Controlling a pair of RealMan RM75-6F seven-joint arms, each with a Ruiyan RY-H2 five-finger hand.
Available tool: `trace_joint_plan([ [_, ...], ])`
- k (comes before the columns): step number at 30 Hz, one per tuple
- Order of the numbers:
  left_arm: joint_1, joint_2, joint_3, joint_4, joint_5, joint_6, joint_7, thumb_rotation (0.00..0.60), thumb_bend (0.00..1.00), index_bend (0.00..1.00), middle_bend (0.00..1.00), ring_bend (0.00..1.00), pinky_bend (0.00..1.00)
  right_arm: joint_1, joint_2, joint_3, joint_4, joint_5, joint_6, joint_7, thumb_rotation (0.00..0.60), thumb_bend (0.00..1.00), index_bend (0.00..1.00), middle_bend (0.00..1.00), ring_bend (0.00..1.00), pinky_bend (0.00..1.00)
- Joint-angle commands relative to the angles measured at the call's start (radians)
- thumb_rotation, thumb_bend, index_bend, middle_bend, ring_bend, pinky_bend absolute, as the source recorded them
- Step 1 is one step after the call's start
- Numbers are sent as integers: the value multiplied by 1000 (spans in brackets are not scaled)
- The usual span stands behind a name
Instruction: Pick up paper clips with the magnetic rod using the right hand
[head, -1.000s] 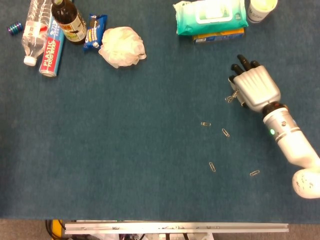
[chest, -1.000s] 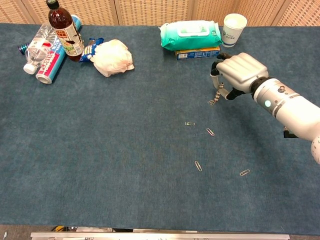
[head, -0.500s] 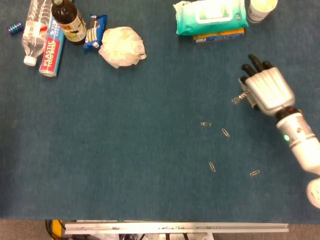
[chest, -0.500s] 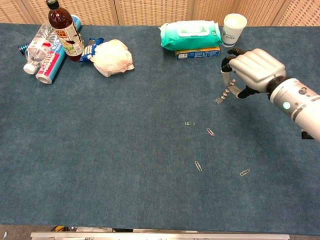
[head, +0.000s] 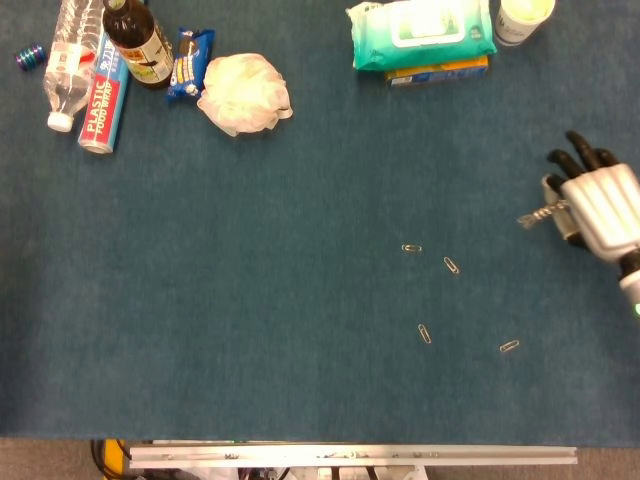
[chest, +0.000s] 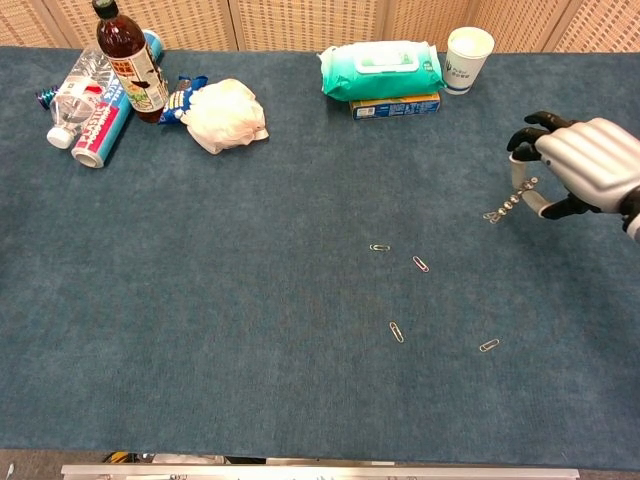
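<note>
Blue carpet (chest: 200, 300) covers the table. At its right edge, the silver right hand (head: 603, 205) (chest: 585, 165) curls its dark fingers around a thin magnetic rod (chest: 522, 190). Small paper clips (chest: 500, 210) hang from the rod's tip. Four loose silver paper clips (head: 424, 333) lie apart on the carpet nearer the middle.

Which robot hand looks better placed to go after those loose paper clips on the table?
The right robot hand. It holds the magnetic rod, with clips hanging from its tip, and the four loose paper clips lie nearer its side. The left hand is not in view.
</note>
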Motion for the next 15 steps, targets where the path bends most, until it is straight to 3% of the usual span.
trace_joint_plan([
  [1, -3, -3, 0, -1, -2, -5, 7, 600, 262, 371, 328, 294, 538, -24, -3, -7, 44, -12, 4, 40, 600, 387, 521, 263, 71, 269],
  [15, -6, -3, -1, -2, -9, -9, 11, 600, 262, 371, 328, 294, 538, -47, -30, 2, 112, -41, -24, 87, 600, 385, 521, 263, 71, 269],
])
